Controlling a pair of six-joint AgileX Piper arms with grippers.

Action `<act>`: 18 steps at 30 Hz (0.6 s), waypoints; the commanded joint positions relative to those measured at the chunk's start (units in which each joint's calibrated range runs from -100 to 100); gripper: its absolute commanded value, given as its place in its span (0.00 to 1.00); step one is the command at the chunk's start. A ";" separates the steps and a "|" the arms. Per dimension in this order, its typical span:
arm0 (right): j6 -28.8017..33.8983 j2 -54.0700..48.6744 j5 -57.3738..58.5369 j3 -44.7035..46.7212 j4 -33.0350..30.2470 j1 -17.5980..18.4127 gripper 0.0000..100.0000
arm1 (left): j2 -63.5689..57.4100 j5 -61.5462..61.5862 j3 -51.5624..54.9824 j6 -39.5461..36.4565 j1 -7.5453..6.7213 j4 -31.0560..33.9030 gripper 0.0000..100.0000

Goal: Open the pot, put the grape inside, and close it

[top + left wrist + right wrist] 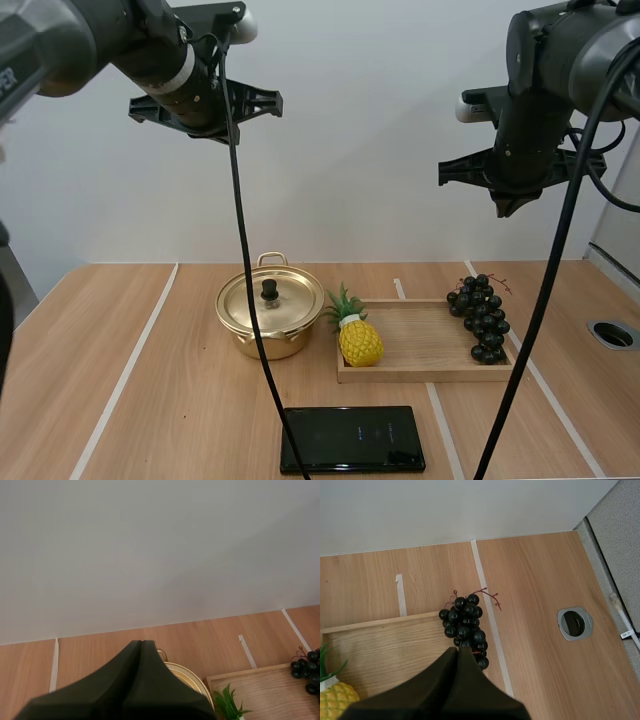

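Gold pot (262,340) sits centre-left in the high view, lid (290,300) on. Grapes (480,318) lie at the right end of the wooden tray (420,372). Left gripper (141,642) and right gripper (457,650) both hang high, clenched on nothing. I'd open the left one, drop straight onto the knob (269,290), pinch squarely, lift plumb.

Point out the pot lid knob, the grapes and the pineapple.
pot lid knob (269,289), high view, top of the black knob.
grapes (482,316), high view, middle of the bunch.
pineapple (360,343), high view, its yellow body.
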 commanded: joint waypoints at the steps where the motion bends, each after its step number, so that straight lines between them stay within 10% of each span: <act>1: 0.33 -0.48 0.05 0.25 -0.37 -0.22 0.00 | 1.79 1.49 0.25 -0.27 0.02 0.05 0.00; 13: 0.33 -0.48 0.05 0.25 -2.71 -0.22 0.06 | 4.42 5.64 0.25 -0.27 0.02 0.57 0.02; 16: 0.33 -0.48 0.05 0.25 -3.66 -0.22 0.46 | 4.42 5.64 0.25 -0.27 0.02 2.63 0.29; 18: -0.05 -0.48 0.05 0.25 -3.77 -0.22 0.77 | 4.42 5.64 0.25 -0.27 0.02 5.76 0.74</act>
